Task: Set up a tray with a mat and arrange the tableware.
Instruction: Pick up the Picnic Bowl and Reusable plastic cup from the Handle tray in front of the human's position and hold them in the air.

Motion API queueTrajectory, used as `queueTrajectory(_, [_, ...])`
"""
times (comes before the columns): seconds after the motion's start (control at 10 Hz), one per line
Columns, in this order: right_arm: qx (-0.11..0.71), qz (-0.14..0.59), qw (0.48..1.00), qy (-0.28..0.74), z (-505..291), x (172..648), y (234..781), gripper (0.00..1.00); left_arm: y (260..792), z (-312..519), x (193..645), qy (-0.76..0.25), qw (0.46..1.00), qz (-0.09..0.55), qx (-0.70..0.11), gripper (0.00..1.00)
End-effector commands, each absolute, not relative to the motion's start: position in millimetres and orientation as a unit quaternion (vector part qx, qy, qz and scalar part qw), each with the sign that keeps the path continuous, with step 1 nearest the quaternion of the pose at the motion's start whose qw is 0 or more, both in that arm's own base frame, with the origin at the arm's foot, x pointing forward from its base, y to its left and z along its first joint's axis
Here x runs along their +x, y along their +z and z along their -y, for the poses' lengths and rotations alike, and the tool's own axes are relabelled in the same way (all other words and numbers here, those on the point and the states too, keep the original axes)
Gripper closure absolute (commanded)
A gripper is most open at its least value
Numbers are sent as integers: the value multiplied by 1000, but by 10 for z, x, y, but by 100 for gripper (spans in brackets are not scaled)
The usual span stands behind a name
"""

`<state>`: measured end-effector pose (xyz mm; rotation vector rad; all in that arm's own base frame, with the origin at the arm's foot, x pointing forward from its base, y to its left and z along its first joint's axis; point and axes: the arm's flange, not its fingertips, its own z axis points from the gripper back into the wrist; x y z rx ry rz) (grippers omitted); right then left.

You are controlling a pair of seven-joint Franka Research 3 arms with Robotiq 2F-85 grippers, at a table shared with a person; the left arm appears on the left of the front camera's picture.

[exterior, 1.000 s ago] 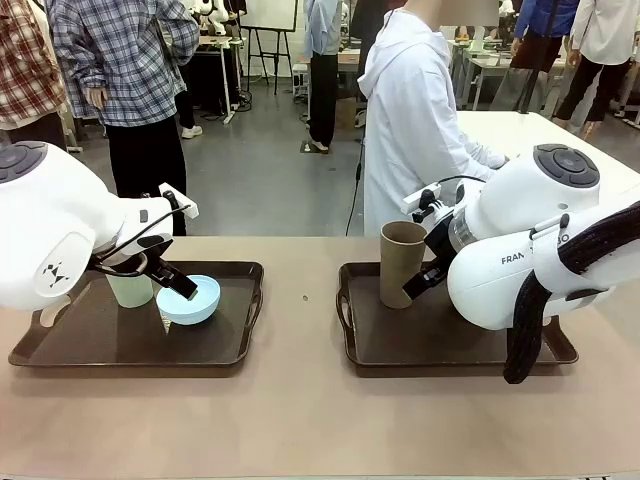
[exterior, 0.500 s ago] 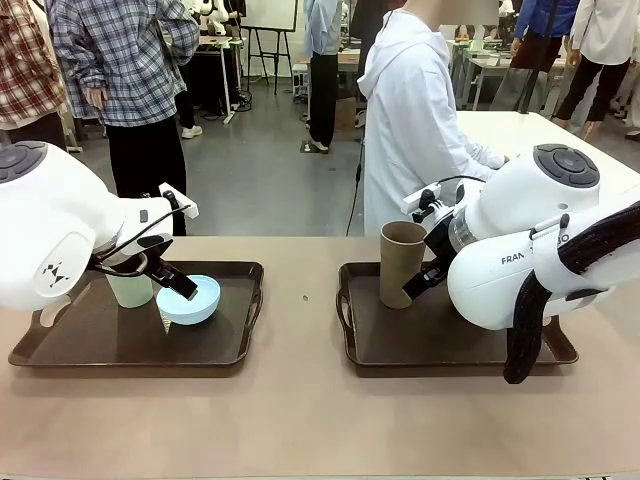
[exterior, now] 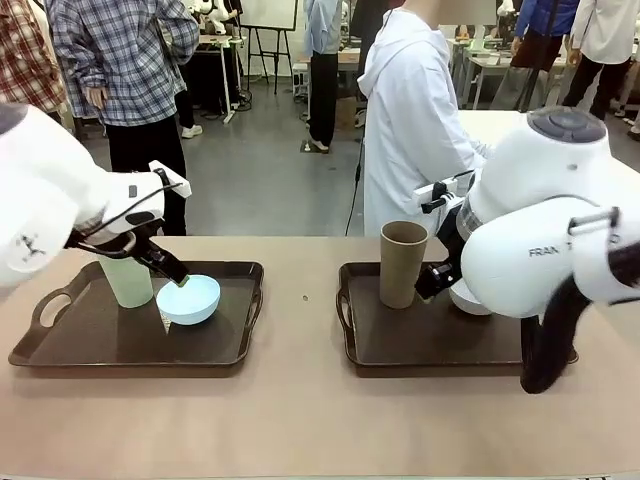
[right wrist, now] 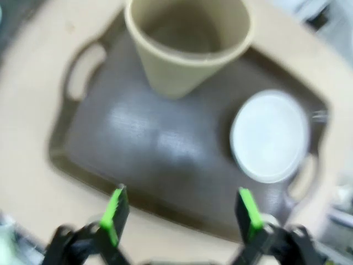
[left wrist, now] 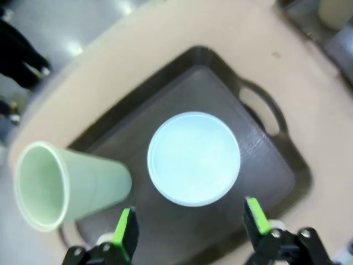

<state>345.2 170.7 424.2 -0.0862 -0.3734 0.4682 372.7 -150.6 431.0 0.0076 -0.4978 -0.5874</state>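
You face a beige table (exterior: pixel 300 420). Beyond it lie a shiny grey floor (exterior: pixel 260 170), a whiteboard (exterior: pixel 268 12) on an easel, and a white table (exterior: pixel 510 125) at right.

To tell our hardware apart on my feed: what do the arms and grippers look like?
The left arm and right arm are rounded white shells. The right arm has a grey round cap, dark "FRAN" lettering and a thick black cable; the left arm has a thin black cable. The left gripper and right gripper are black, two-fingered, with green pads.
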Motion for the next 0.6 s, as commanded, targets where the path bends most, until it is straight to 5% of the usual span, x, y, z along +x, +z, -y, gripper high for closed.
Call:
queueTrajectory(0.0, [-61, 140, 964, 217, -1670, 2520, 4511, 0, 4549, 1375, 3166, -284, 945, 163, -7, 0])
queueTrajectory(0.2, [-72, 96, 973, 195, -1518, 1953, 4406, 0, 4561, 1270, 2732, -308, 948, 76, -31, 0])
queueTrajectory(0.3, [-91, 117, 973, 177, -1445, 1875, 4338, 0, 4522, 1245, 2623, -285, 952, 109, -20, 0])
queueTrajectory(0.4, [-86, 115, 967, 209, -1788, 2524, 4776, 0, 4613, 1429, 3092, -300, 947, 114, -12, 0])
queueTrajectory(0.5, [-86, 115, 967, 209, -1788, 2524, 4776, 0, 4613, 1429, 3092, -300, 947, 114, -12, 0])
